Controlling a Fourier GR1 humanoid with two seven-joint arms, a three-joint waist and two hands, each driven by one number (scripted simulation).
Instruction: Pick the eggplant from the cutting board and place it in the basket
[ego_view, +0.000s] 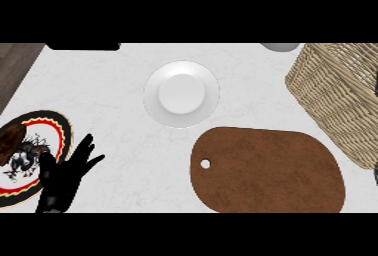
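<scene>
Eggplant nowhere visible: cutting board (267, 172) bare, basket (336, 95) interior hidden at right edge, so placement unconfirmed. Left hand (65, 175) spread, fingers up, resting beside patterned plate (59, 131). Right hand out of view.

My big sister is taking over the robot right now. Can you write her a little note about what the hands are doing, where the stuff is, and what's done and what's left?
Left hand: open, fingers up, resting at the lower left, partly over the patterned plate.
Right hand: not in view.
Cutting board: brown, lower middle-right, nothing on top of it.
Eggplant: not visible anywhere, so I can't tell where it is now.
Basket: wicker, at the right edge; its inside is out of view.
White plate: behind the board.
Done: the eggplant is off the board.
Left: check whether it reached the basket; that cannot be seen from here.
</scene>
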